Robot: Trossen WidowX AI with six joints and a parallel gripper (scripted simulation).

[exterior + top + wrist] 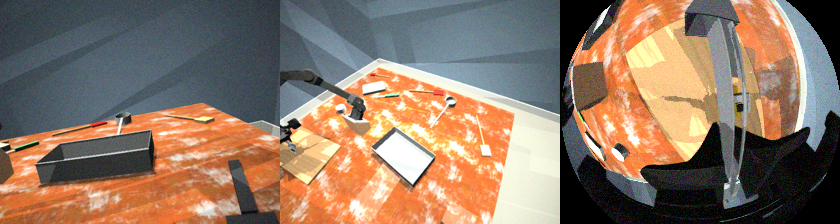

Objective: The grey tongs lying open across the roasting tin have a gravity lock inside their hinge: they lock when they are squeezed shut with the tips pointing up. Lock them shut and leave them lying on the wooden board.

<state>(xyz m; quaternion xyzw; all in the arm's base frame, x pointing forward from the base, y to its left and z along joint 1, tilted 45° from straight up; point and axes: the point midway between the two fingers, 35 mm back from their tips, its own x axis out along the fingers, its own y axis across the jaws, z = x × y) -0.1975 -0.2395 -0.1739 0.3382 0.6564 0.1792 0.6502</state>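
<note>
My gripper (pixel 287 140) (pixel 718 125) is at the far left, over the wooden board (pixel 313 159) (pixel 663 75). It is shut on the grey tongs (pixel 292 147) (pixel 724 85). In the wrist view the tongs' two arms run close together, away from my fingers to the wide hinge end. I cannot tell whether the tongs touch the board. The grey roasting tin (pixel 424 169) (pixel 95 164) stands empty in the middle of the orange table.
The arm's base block (pixel 357 124) stands behind the board. Further back lie a white block (pixel 373 87), a white cylinder (pixel 340 108), a green-handled tool (pixel 391 95) (pixel 25 145), a red-headed spatula (pixel 438 92) (pixel 98 123) and a ladle (pixel 450 101) (pixel 123 118). A wooden spatula (pixel 484 149) (pixel 203 119) lies on the right.
</note>
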